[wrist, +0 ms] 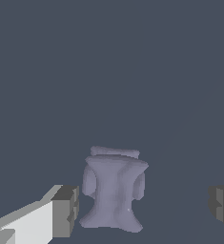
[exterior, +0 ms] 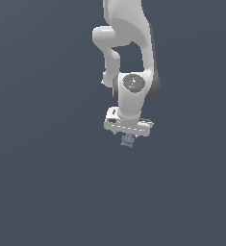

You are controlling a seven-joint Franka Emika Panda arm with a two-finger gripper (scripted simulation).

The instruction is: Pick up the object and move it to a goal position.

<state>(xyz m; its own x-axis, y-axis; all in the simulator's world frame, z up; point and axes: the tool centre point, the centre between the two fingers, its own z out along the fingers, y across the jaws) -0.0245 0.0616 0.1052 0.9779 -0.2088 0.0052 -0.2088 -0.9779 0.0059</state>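
Observation:
The object [wrist: 113, 193] is a small pale purple-grey blocky item with a narrow waist. In the wrist view it stands on the dark grey floor between my two fingers [wrist: 66, 209], nearer to one of them, with a gap to each. My gripper [wrist: 144, 207] is open around it and touches nothing. In the exterior view the object [exterior: 128, 140] pokes out just below the white gripper [exterior: 128, 135], whose fingertips just show below the hand.
The white arm [exterior: 131, 57] comes down from the top of the exterior view. A plain dark grey surface [exterior: 47, 182] fills the rest of both views.

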